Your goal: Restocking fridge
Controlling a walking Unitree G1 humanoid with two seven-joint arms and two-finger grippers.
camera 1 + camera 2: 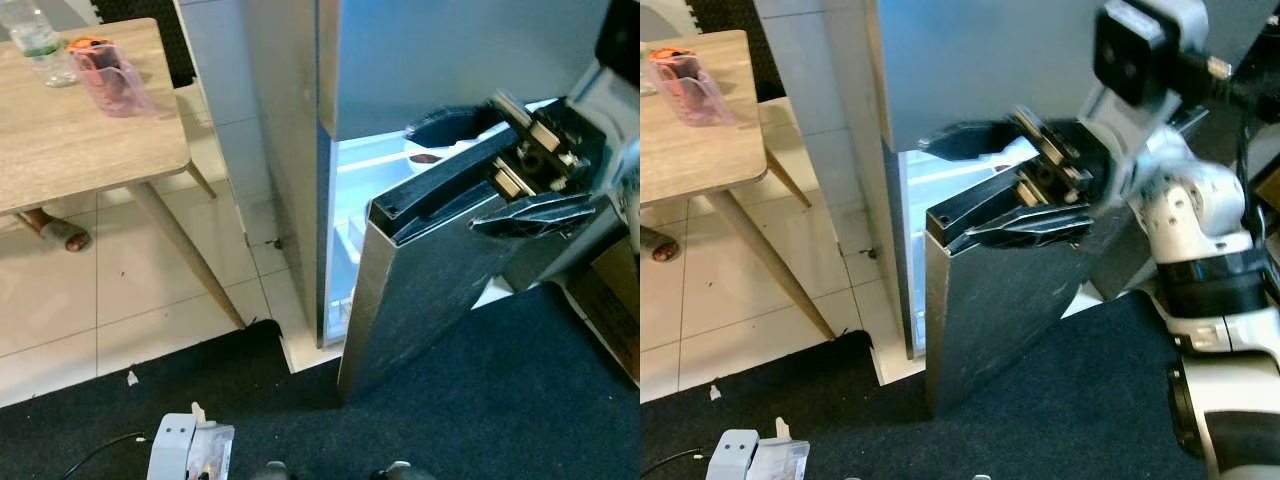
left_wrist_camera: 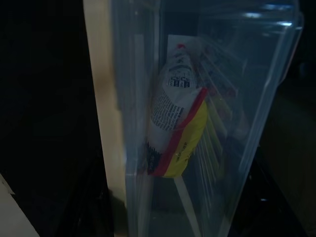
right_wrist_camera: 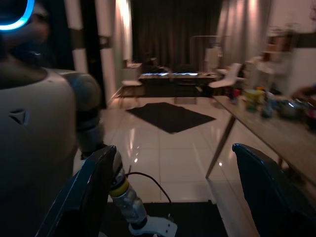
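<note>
The lower fridge door (image 1: 990,310) stands partly open below the right gripper (image 1: 1015,185), its 2 fingers spread apart above the door's top edge. A red-and-yellow packet (image 2: 177,128) is seen inside a clear container (image 2: 256,113); the left gripper's fingers cannot be told. Next, the door probably needs widening before loading.
</note>
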